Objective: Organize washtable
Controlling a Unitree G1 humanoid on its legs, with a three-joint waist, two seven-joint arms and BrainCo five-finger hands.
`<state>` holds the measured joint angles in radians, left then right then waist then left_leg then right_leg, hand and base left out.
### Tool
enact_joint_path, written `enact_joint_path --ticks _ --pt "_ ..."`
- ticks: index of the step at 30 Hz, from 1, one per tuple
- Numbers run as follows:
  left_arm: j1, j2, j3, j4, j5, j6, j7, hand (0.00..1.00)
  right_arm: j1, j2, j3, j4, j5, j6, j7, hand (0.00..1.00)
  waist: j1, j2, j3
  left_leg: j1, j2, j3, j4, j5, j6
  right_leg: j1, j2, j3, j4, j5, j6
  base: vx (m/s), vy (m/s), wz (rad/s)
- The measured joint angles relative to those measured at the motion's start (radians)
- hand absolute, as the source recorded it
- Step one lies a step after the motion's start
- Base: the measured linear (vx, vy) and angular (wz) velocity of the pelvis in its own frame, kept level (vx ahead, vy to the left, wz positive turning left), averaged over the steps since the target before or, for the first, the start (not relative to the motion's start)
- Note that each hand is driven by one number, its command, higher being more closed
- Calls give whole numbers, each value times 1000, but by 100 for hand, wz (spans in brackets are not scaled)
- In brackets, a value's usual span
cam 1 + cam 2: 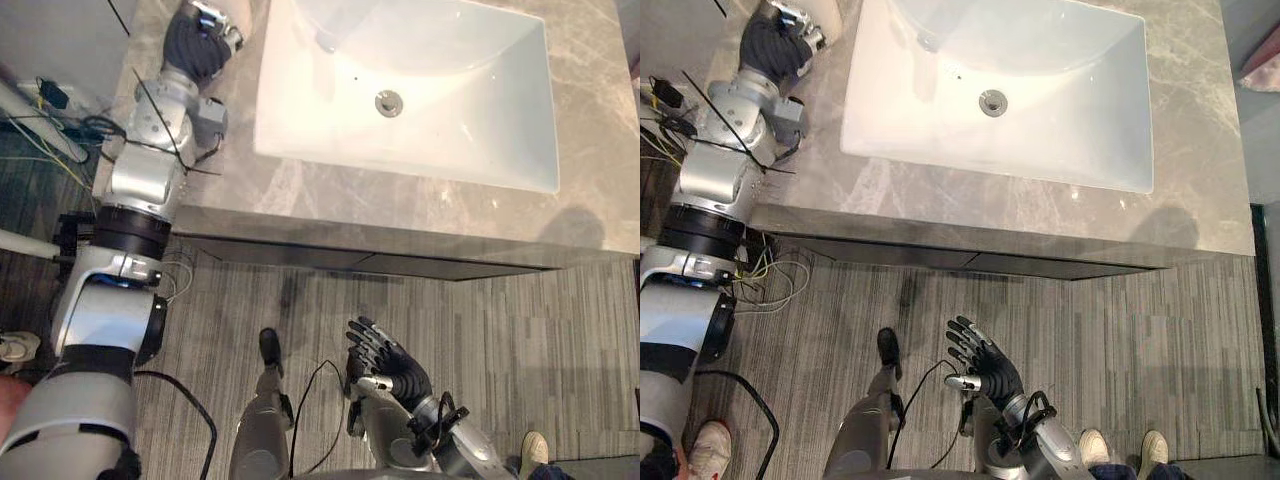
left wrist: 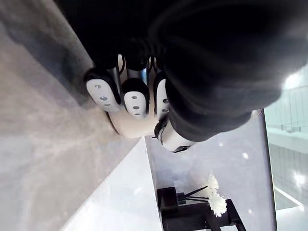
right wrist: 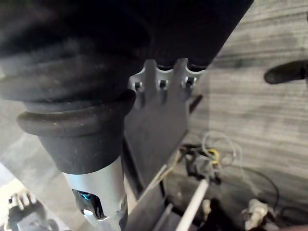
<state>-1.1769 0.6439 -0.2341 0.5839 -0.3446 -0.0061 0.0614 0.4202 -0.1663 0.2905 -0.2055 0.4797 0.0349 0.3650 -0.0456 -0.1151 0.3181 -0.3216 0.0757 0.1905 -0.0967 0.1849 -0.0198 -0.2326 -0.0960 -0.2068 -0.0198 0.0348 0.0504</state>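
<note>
Washtable (image 1: 330, 195), grey marble top, ran across the upper half of the left eye view. White basin (image 1: 480, 110) was set in it at 12–1 o'clock, drain (image 1: 389, 102) near centre. Left hand (image 1: 195, 40) was over the counter at 11 o'clock, just beside the basin's corner and up against a pale beige round object (image 1: 240, 14). Right hand (image 1: 392, 368) was at 6 o'clock, low over the striped floor (image 1: 520, 330), well apart from the counter, fingers straight and spread, nothing in it.

Right eye view: same layout. A person's shoes (image 1: 1096, 446) at 5 o'clock.

Left wrist view: fingers (image 2: 135, 98) were curled over the beige object, holding it on the marble by the basin edge. White flowers (image 2: 215, 198) in a dark stand (image 2: 190, 216) stood beyond.

Right wrist view: ribbed cover close up, floor past it. Couldn't read the fingers here.
</note>
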Motion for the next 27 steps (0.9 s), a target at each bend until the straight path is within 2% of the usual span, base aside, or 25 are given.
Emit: enact_joint_path --ticks 5,11,16,27 --pt "-34 6 -1 38 0 0 7 100 1 0 0 -1 0 -26 -15 0 -3 -1 18 -1 -1 -3 0 0 0 0 0 -1 -1 0 0 7 2 0" --pt "-104 13 -39 79 1 -6 11 100 0 -1 -6 -9 0 -30 -23 0 -18 -2 27 -22 -3 -13 0 3 3 -16 -2 -9 1 0 0 -1 13 4" --pt "-147 22 -39 107 1 -9 19 100 0 -3 -7 -12 0 -38 -36 0 -26 -3 46 -22 -4 -13 0 3 3 -17 -3 -9 1 0 0 0 0 0" --pt "-190 20 -50 175 1 -18 32 100 0 -17 -11 -14 0 -58 -37 0 -49 -2 47 -22 -5 -15 0 3 3 -16 -3 -9 3 0 0 0 0 0"
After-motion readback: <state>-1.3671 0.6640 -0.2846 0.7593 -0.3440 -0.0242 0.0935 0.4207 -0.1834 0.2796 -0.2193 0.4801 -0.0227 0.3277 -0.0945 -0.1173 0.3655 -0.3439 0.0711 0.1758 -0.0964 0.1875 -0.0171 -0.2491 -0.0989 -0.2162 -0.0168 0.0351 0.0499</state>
